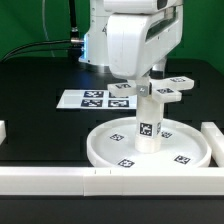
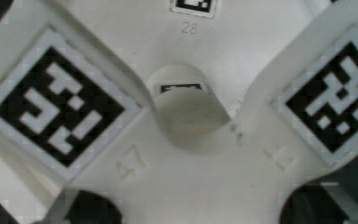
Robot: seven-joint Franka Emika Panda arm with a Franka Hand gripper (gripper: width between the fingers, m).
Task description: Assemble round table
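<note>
My gripper is closed on the white cross-shaped piece on top of the post standing upright at the hub of the disc, which lies on the table against the front rail. Whether it's fully seated I can't tell; tightening likely remains.

white disc with black-and-white square tags, on black table. white post bearing the same checkered tag pattern; white gripper. white marker board with black-and-white markers, white rails, green backdrop
</note>
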